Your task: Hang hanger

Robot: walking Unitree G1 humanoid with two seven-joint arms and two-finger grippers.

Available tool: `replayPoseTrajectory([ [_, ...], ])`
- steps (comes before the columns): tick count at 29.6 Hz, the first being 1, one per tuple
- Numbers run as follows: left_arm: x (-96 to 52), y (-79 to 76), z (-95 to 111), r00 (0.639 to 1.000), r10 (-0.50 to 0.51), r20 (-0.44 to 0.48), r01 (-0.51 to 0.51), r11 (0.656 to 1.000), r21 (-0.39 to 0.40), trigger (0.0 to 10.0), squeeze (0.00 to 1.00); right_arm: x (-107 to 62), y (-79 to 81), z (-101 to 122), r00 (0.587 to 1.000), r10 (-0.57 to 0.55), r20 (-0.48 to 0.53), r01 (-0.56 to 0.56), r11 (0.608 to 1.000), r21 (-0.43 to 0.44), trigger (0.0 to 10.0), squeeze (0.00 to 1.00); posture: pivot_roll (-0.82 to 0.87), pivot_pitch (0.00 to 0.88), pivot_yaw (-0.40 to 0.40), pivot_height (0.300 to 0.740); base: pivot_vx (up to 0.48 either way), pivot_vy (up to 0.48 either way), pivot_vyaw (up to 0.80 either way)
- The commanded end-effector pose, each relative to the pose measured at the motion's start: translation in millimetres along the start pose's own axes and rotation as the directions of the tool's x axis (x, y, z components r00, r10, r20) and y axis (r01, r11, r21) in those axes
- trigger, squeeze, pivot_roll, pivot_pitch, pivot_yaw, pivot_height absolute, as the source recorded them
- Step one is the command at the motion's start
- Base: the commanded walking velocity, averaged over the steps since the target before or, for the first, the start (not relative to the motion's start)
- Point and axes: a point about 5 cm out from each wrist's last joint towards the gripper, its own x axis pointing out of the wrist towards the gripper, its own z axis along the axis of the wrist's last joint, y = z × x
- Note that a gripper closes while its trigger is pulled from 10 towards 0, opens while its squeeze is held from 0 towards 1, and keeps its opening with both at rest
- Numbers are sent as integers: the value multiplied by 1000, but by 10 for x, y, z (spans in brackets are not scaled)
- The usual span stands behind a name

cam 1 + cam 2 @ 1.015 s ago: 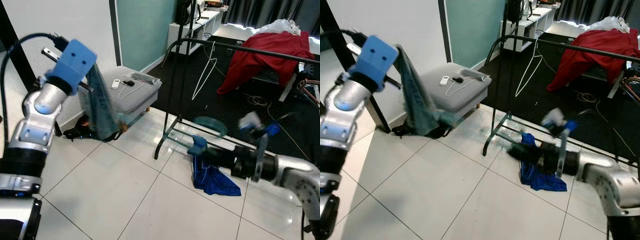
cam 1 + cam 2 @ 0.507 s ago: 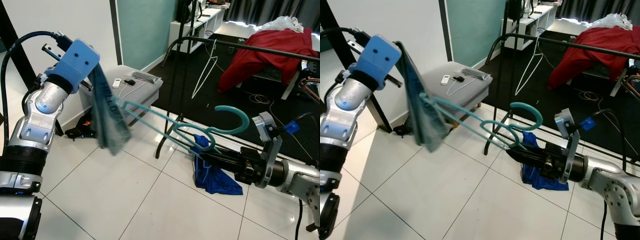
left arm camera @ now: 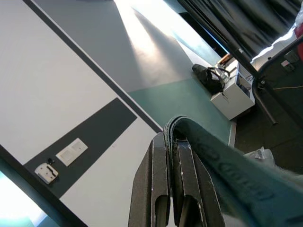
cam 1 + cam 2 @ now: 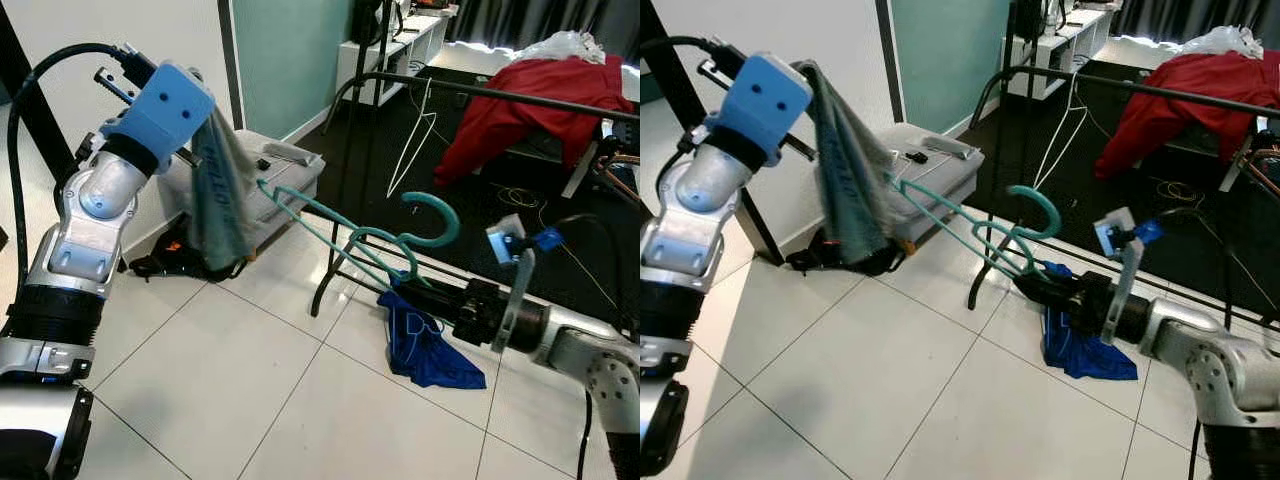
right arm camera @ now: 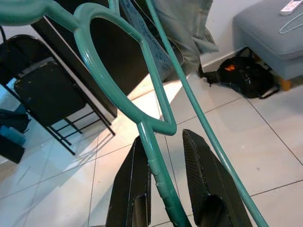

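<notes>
My left gripper [image 3: 171, 138] is raised at the upper left and shut on a teal cloth [image 4: 220, 190] that hangs down from it. My right gripper [image 5: 163, 137] reaches in from the right, high over the tiles, shut on one arm of a teal plastic hanger [image 4: 440, 200]. The hanger points away from me, hook up, and the other long arm reaches to the cloth's edge. Whether it touches the cloth I cannot tell. Behind stands a black clothes rack [image 4: 480, 92] with a white wire hanger [image 4: 410, 140] on its rail.
A blue garment [image 4: 425, 345] lies on the tiles by the rack's foot. A grey ottoman [image 4: 295, 178] with small items stands behind the cloth, a black bag [image 4: 160, 262] beside it. A red garment [image 4: 530, 105] is draped at the back right.
The left gripper has lifted the cloth higher and closer to the ottoman. The right gripper has turned the hanger a little.
</notes>
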Motion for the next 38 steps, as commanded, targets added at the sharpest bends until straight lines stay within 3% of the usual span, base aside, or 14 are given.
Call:
replayPoseTrajectory([
  [1, 26, -10, 45, 1000, -13, 22, 13, 1000, 15, 10000, 0, 50, 34, 2, 1000, 7, -11, -7, 1000, 4, 10000, 0, -91, 32, 12, 740, 0, 0, 0],
  [6, 33, -43, 64, 999, -15, 28, 15, 1000, 7, 10000, 0, 85, 81, 13, 1000, 28, -13, -28, 1000, 8, 10000, 0, -94, 31, 12, 740, 0, 0, 0],
  [16, 44, -93, 107, 999, -21, 42, 21, 1000, -9, 10000, 0, 57, 375, 71, 963, 265, 39, -267, 963, 26, 10000, 0, -97, 29, 9, 740, 0, 0, 0],
  [20, 44, -99, 112, 999, -21, 44, 21, 1000, -12, 10000, 0, 81, 423, 68, 954, 295, 47, -297, 954, 34, 10000, 0, -96, 29, 8, 740, 0, 0, 0],
  [30, 41, -90, 116, 999, -15, 45, 16, 1000, -10, 10000, 0, 136, 256, 57, 987, 158, 28, -159, 987, 25, 10000, 0, -93, 21, 5, 740, 0, 0, 0],
  [35, 35, -87, 99, 999, -13, 40, 14, 1000, -8, 10000, 0, -32, 201, 121, 987, 156, 47, -156, 988, -2, 10000, 0, -94, 18, 3, 740, 0, 0, 0],
  [38, 33, -88, 94, 999, -13, 38, 13, 1000, -8, 10000, 0, -226, 170, 298, 977, 161, 138, -161, 987, -12, 10000, 0, -94, 18, 3, 740, 0, 0, 0],
])
